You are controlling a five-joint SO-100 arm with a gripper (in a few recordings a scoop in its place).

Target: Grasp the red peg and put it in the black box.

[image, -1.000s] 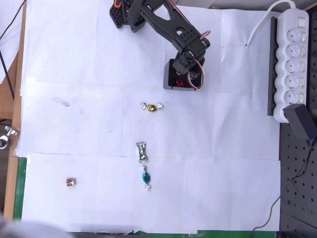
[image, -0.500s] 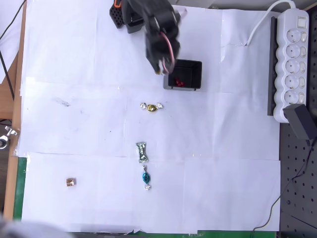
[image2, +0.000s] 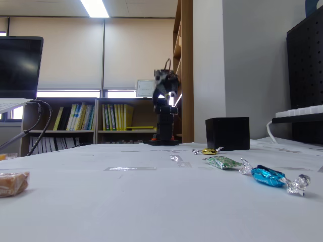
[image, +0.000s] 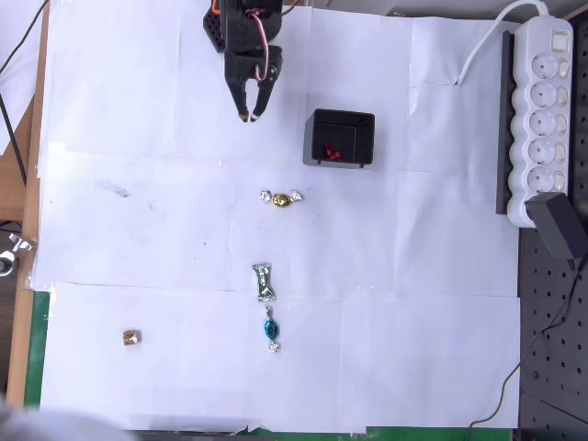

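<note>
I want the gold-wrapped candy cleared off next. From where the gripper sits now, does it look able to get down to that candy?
Probably yes. The gripper hangs open near the arm's base, and the gold-wrapped candy lies alone on bare white paper. The black box stands off to the side, not between them.

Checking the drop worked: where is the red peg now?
In the overhead view, the red peg lies inside the black box, right of the gripper.
</note>
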